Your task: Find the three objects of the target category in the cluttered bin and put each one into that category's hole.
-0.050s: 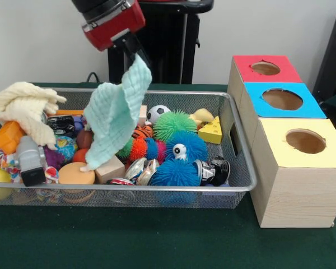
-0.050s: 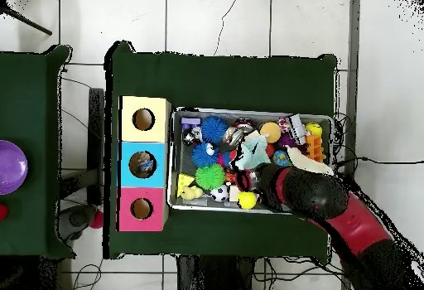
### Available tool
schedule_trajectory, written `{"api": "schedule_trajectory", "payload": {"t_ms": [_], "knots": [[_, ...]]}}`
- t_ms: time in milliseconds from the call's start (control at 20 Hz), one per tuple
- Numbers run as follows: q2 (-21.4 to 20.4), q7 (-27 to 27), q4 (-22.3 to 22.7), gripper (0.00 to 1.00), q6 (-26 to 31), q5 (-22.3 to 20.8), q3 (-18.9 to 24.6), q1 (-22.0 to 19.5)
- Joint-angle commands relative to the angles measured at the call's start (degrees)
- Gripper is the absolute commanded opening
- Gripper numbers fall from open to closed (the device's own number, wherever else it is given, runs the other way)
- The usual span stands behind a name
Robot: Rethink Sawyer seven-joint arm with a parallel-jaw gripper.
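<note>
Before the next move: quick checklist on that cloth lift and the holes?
1. Green cloth held by gripper: ok, it hangs from the jaws.
2. Cloth clear of bin: not ok, its lower corner reaches the wooden block.
3. Nothing else lifted with it: ok.
4. Red hole and yellow hole unobstructed: ok.
5. Blue hole empty: cannot tell.

We count boxes (image 1: 285,134): 3 | holes (image 1: 306,140): 3 | bin (image 1: 235,182): 1 | cloths (image 1: 115,120): 2 | spiky balls (image 1: 175,124): 3
</note>
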Motion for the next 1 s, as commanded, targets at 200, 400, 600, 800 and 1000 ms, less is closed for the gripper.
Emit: {"api": "schedule_trajectory", "payload": {"t_ms": [200, 400, 600, 800, 1000], "knots": [[4.00, 9.11, 6.61, 0.00, -4.22, 4.26, 9.13, -2.08], [6.14, 11.19, 8.67, 0.00, -6.05, 6.57, 13.06, -3.47], [8.81, 13.32, 10.78, 0.00, -8.62, 8.75, 16.39, -4.56], [11.21, 15.61, 12.75, 0.00, -11.07, 11.00, 20.29, -6.07], [12.23, 16.81, 13.74, 0.00, -13.46, 11.76, 22.92, -6.46]]}}
